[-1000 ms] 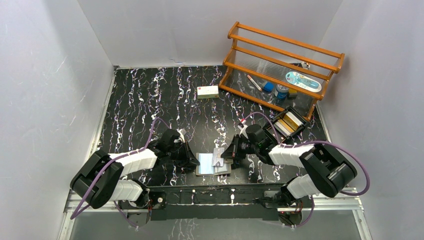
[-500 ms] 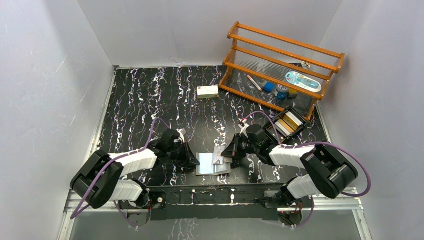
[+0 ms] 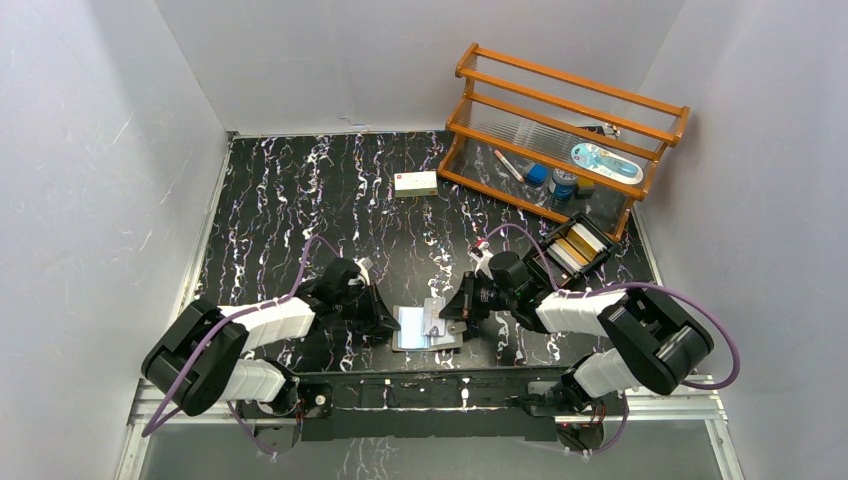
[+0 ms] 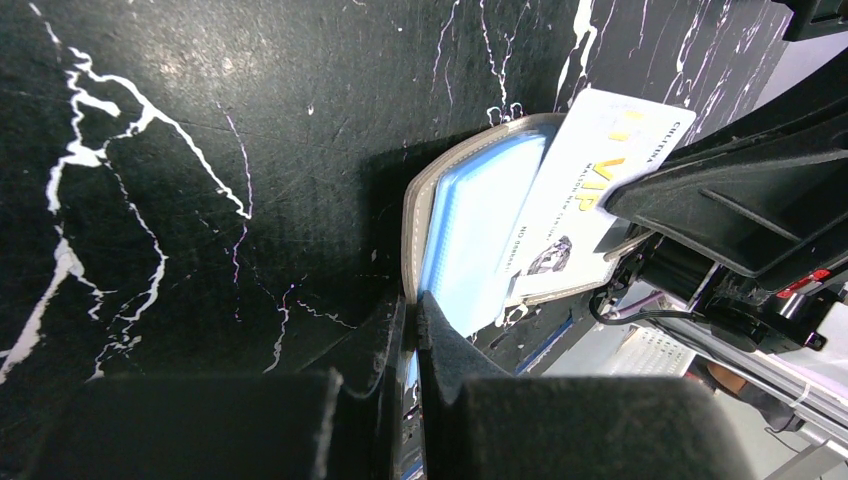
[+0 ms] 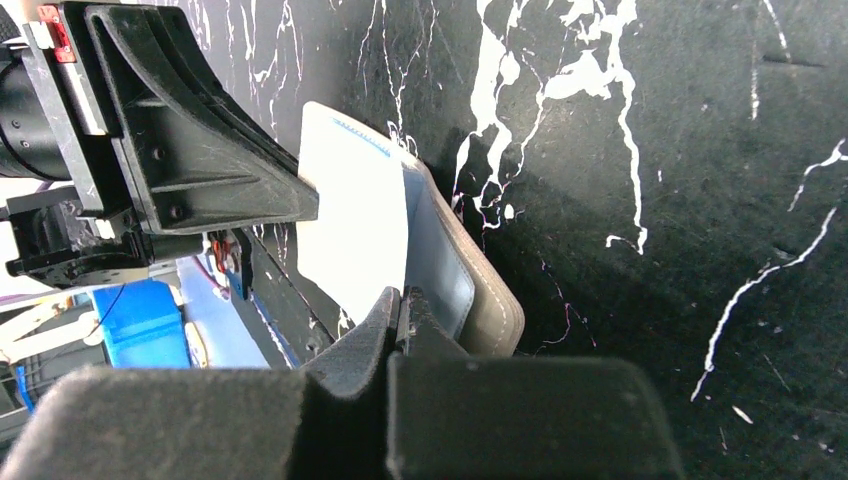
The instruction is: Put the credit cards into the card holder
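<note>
The card holder [image 4: 465,225] lies open on the black marbled counter [image 4: 200,150], light blue inside facing up, between your two arms. Your left hand [image 4: 410,305] is pressed together on the card holder's left edge, pinching the grey rim between its fingers. Your right hand [image 5: 400,298] meets the card holder from the opposite side, fingers closed tight on the corner of a pale card [image 4: 585,190] printed with gold "VIP" lettering. That card sits tilted across the right half of the card holder, one end over the blue lining and the other sticking out past the card holder's edge. You can't tell from these views whether its edge is inside a pocket or only lying on top. Well to the right of the card holder and behind it, a black tray [image 3: 566,228] holds tan and pale flat pieces. Farther back from the card holder sits a white box [image 3: 415,183] with a red mark. Back and right of the card holder stands a wooden rack [image 3: 565,140].
</note>
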{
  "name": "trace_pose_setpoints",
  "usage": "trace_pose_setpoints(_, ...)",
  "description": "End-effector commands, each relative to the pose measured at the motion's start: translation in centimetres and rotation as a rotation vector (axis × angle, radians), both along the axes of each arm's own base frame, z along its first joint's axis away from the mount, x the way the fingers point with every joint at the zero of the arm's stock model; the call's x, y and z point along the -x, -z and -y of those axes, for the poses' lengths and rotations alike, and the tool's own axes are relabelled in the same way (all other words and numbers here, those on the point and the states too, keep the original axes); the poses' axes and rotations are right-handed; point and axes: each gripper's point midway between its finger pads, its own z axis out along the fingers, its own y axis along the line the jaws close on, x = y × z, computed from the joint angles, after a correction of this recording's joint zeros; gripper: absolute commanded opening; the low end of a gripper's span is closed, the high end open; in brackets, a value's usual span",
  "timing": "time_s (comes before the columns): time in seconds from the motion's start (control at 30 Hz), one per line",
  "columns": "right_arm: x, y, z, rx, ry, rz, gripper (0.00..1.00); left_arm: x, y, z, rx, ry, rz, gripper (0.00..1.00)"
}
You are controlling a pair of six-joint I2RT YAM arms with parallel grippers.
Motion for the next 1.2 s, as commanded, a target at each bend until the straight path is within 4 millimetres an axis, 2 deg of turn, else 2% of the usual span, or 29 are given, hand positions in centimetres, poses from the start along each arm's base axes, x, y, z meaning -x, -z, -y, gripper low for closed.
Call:
trace_pose_setpoints(0.0, 1.1, 0.7, 0.3, 0.030, -0.037, -0.025, 0.00, 0.6, 0.8, -0.6, -0.026, -0.006, -0.026, 0.00)
trace_pose_setpoints(0.2, 1.9, 0.8, 0.1, 0.019, -0.058, -0.087, 0.00, 0.6, 0.8, -0.6, -0.024, -0.011, -0.029, 0.00)
trace_pose_setpoints(0.57, 2.3, 1.5, -0.5, 0.010, -0.042, -0.161, 0.00, 0.7, 0.6, -0.7, -0.016, -0.022, -0.031, 0.00)
trace_pose_setpoints(0.77, 2.1, 1.4, -1.7, 0.007, -0.056, -0.168, 0.00, 0.6, 0.3, -0.4, -0.002, -0.023, -0.026, 0.00)
trace_pose_setpoints(0.83, 2.0, 1.4, -2.2, 0.014, -0.053, -0.179, 0.04, 0.6, 0.4, -0.4, -0.002, -0.022, -0.027, 0.00)
trace_pose_setpoints(0.9, 1.9, 1.5, -2.3, 0.046, -0.052, -0.195, 0.12, 0.6, 0.3, -0.4, -0.001, -0.023, -0.029, 0.00)
trace_pose_setpoints(1.0, 1.5, 2.0, -1.1, 0.150, -0.013, -0.193, 0.25, 0.7, 0.3, -0.4, 0.003, -0.019, -0.028, 0.00)
trace_pose_setpoints(1.1, 0.9, 0.8, -0.4, 0.170, 0.049, -0.176, 0.34, 0.7, 0.4, -0.3, 0.005, -0.012, -0.024, 0.00)
trace_pose_setpoints(1.17, 0.7, 0.4, -0.4, 0.178, 0.060, -0.171, 0.35, 0.7, 0.5, -0.2, 0.013, -0.010, -0.029, 0.00)
